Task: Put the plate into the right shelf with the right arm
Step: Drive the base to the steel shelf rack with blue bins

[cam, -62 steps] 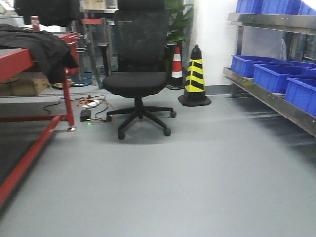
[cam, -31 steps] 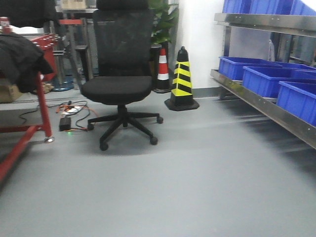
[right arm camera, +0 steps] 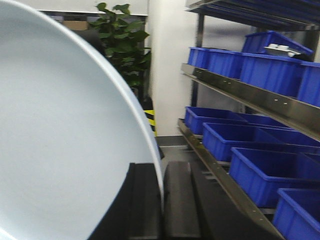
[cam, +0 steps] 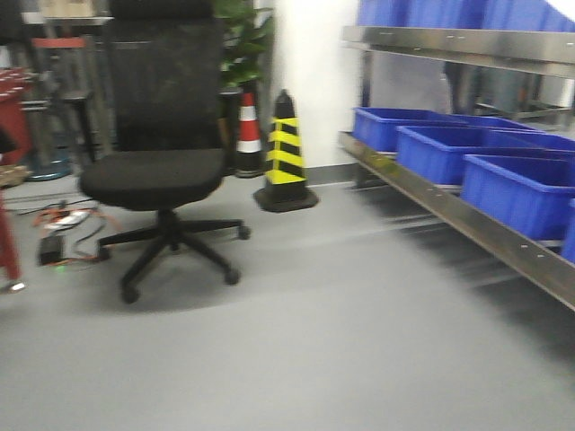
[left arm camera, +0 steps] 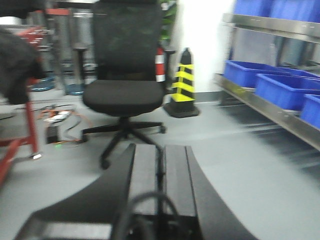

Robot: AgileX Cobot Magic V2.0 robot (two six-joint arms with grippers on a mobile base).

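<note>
By shelf [right arm camera: 235,91], plate [right arm camera: 65,140] between right fingers [right arm camera: 181,200]

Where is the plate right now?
In the right wrist view, the plate fills the left side, gripped by the right gripper, with the right shelf to its right.

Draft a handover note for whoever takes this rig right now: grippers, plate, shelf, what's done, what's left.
Right gripper: shut on the plate, its rim clamped between the fingers.
Left gripper: shut, empty.
Right shelf: ahead on the right across open floor, blue bins on its lower level.
Done: plate in hand.
Left: close in on the shelf, set the plate in it, release.
</note>
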